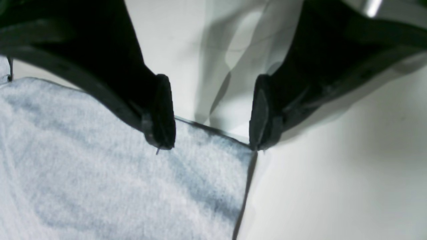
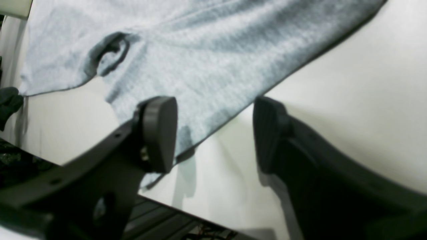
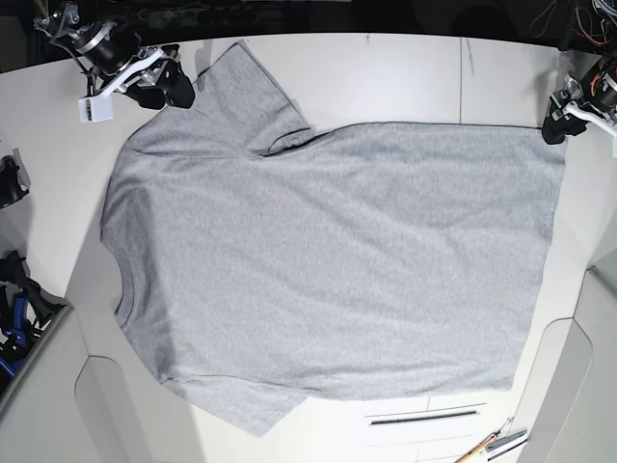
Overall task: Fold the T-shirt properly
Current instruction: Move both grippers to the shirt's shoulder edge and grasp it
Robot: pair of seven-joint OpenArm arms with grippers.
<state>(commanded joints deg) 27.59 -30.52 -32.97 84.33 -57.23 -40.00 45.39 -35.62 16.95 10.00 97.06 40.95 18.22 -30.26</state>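
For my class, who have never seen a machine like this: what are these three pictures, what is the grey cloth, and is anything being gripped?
This is a robot with two arms. One picture looks down from above; the other two come from cameras on each wrist, looking past that arm's jaws. A grey T-shirt lies spread flat, plain side up, on a white table. The right gripper hangs near one sleeve, the left gripper at a corner of the bottom hem. Both stand open, and nothing is held. At the table's near edge lie small tools, too small to identify.
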